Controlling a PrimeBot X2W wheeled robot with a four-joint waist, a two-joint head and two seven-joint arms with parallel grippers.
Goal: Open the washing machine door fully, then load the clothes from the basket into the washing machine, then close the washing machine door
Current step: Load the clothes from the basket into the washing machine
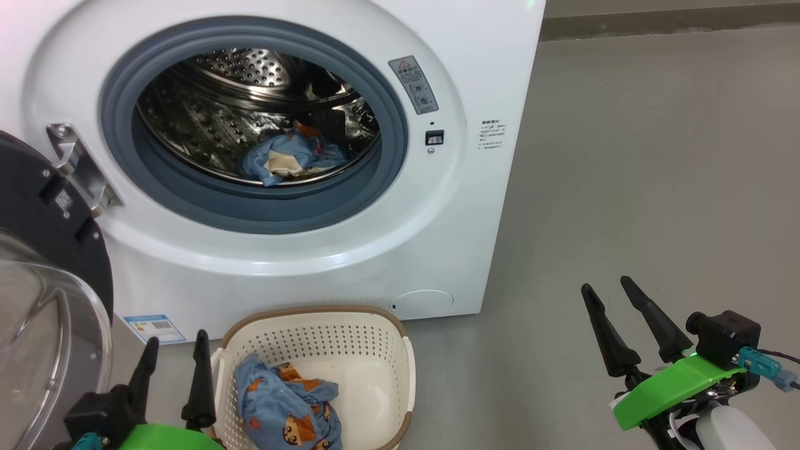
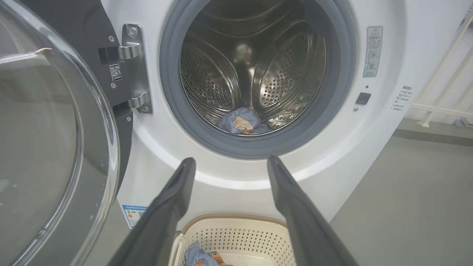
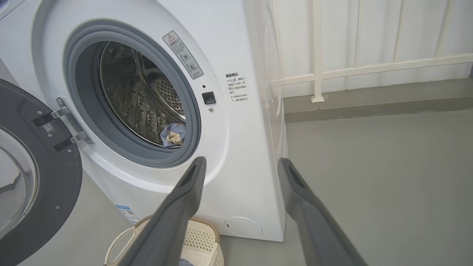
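Grey concrete floor point(image 1: 625, 156) runs past one white washing machine point(image 1: 300, 262), its door point(image 1: 44, 206) swung wide at the left. Two clumps of clothes: a blue garment point(image 1: 290, 156) in the steel drum point(image 1: 237, 94), another blue garment point(image 1: 284, 406) in the single basket point(image 1: 312, 310) below. Left gripper point(image 1: 176, 340) just beside the basket, right gripper point(image 1: 606, 286) over bare floor — both with fingers spread wide.

You've got smooth grey floor point(image 1: 656, 187) across the right of the head view, with a darker kerb point(image 1: 669, 22) along its far edge. In the right wrist view a white railing point(image 3: 369, 69) stands on that kerb, pale panelled wall point(image 3: 354, 37) just behind it.
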